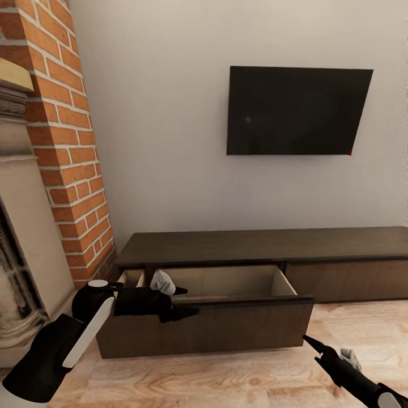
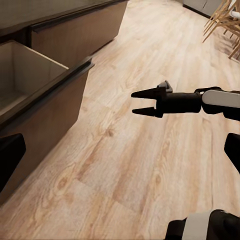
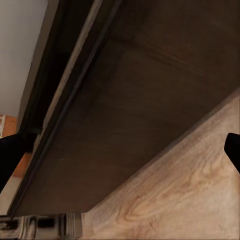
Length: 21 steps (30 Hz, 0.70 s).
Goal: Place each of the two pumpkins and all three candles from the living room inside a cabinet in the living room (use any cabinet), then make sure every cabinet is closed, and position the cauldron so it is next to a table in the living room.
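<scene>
The long, low dark brown cabinet stands against the wall with its left drawer pulled out; the pale wood inside shows nothing in it. My left gripper is open at the top edge of that drawer's dark front, fingers pointing right, nothing between them. My right gripper hovers low over the floor just right of the drawer front, and the left wrist view shows that right gripper open and empty. The drawer front is close in the right wrist view. Pumpkins, candles and cauldron are out of view.
A brick chimney and stone fireplace surround close off the left. A black TV hangs above the cabinet. The cabinet's right drawer front is shut. Pale wood floor lies in front; wooden chair legs stand farther off.
</scene>
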Available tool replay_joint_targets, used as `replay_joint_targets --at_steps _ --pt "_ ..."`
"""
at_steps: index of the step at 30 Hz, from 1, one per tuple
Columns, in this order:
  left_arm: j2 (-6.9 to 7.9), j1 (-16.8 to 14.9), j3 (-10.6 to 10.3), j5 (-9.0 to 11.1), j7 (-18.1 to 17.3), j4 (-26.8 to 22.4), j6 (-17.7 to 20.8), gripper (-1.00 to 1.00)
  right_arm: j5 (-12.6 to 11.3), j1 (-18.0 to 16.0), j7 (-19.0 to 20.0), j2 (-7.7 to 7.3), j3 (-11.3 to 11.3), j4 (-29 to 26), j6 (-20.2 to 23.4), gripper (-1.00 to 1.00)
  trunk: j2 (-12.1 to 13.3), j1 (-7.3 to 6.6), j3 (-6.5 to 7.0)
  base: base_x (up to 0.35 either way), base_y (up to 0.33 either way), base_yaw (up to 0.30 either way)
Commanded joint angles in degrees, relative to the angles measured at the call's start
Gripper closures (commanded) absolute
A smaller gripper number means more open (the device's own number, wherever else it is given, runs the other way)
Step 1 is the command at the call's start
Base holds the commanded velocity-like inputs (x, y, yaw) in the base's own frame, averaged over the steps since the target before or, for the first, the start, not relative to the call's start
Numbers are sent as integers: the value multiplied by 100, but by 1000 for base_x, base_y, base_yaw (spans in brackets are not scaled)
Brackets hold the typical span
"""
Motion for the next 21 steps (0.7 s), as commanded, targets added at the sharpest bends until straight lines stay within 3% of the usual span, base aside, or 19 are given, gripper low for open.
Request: replay_joint_targets --at_steps 1,7,16,21 --pt "3 -5 -5 19 5 -1 27 -100 -27 -3 4 2 -17 1 42 -100 33 -21 13 0 0 0" --pt "6 -7 3 21 7 -1 27 -100 -19 -3 -10 20 -41 2 38 -100 274 -152 121 0 0 0" --pt "5 -5 9 24 13 -9 26 -100 -17 -3 -13 30 -28 2 32 -100 274 -152 121 -13 0 0" --pt "1 -6 10 20 20 -9 27 -100 -15 -3 -21 37 20 2 31 -100 274 -152 121 -241 0 0"
